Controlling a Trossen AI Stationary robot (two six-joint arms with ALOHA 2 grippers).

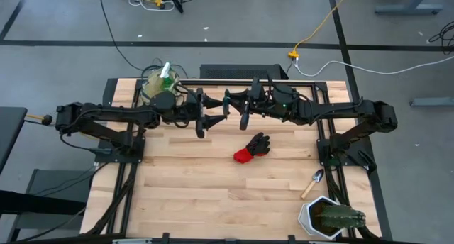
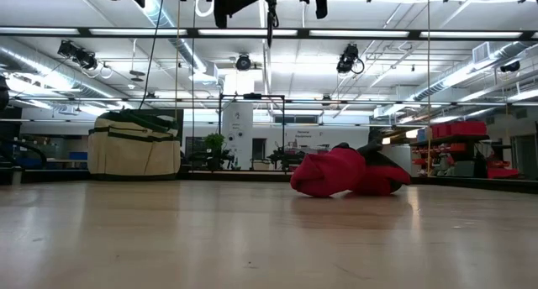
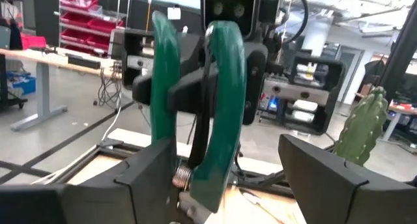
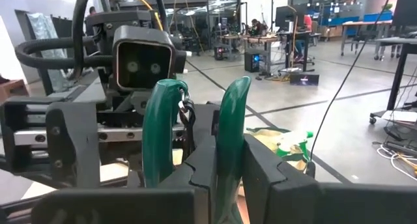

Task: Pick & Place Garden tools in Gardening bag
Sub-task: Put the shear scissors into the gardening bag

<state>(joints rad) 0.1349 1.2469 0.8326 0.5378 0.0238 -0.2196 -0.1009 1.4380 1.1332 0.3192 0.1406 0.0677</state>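
Observation:
Pruning shears with green handles (image 1: 228, 101) hang high over the table's far middle, between my two grippers. My right gripper (image 1: 247, 103) is shut on them. My left gripper (image 1: 202, 116) is open; in its wrist view its fingers (image 3: 146, 175) stand on either side of the shears (image 3: 221, 100), and I cannot tell if they touch. The beige bag (image 1: 157, 89) stands at the far left with a green spray bottle (image 1: 167, 70) in it. A red-and-black glove (image 1: 253, 147) lies mid-table. One wooden-handled trowel (image 1: 312, 181) lies at the right. My right gripper pinches the shears between its two fingers (image 4: 264, 175), on only one of the two green handles (image 4: 229, 139). It comes level from the table's right side. The handles' free ends point up. The shears are lifted clear of the table.
A white pot with a green cactus (image 1: 328, 217) stands at the near right corner. In the low view the bag (image 2: 134, 144) and the glove (image 2: 349, 171) rest on the wood, with bare table in front of them.

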